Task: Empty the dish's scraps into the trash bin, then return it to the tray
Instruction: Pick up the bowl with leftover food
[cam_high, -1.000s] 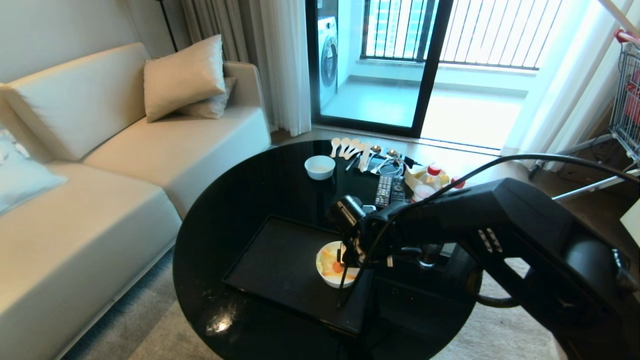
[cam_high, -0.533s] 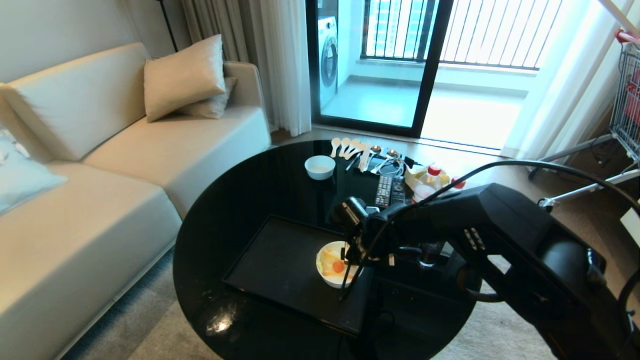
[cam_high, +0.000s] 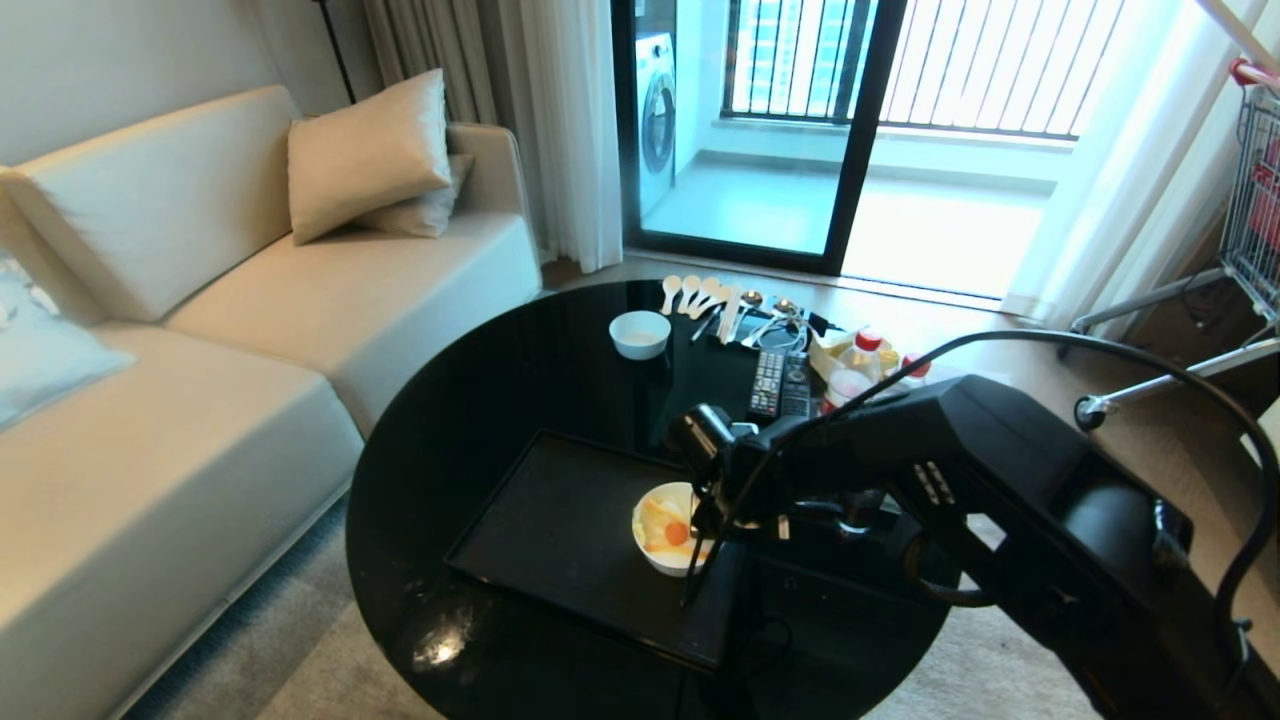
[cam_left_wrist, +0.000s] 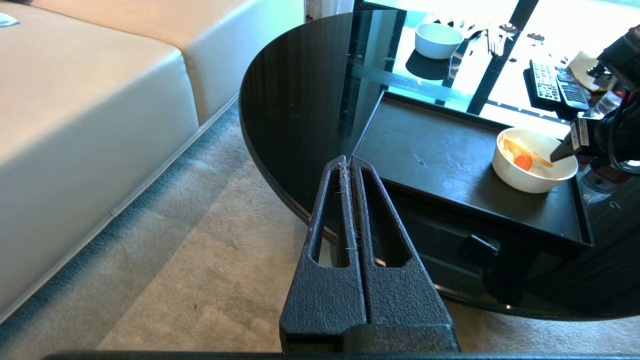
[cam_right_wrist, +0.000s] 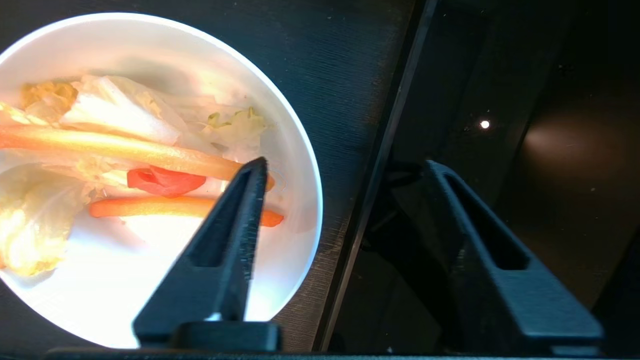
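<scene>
The dish (cam_high: 650, 558), a deep white bowl, stands at the right end of the black tray (cam_high: 560, 530) and holds the scraps (cam_high: 665, 530): pale leaves, yellow strips and an orange piece. My right gripper (cam_right_wrist: 345, 164) hangs open over the dish's right rim (cam_right_wrist: 300, 150). One finger sits above the scraps (cam_right_wrist: 125, 150) inside the dish, and the other is outside, past the tray's edge (cam_right_wrist: 395, 125). My left gripper (cam_left_wrist: 346, 160) is shut and empty, parked low off the table's near edge. The trash bin is out of view.
On the round black table (cam_high: 480, 370), a smaller white bowl (cam_high: 640, 333), spoons (cam_high: 700, 295), two remotes (cam_high: 780, 380) and bottles (cam_high: 860, 365) sit at the far side. A cream sofa (cam_high: 200, 400) runs along the left.
My right arm has drawn back and settled lower, and its wrist has sunk slightly toward the dish. The dish and tray have not moved.
</scene>
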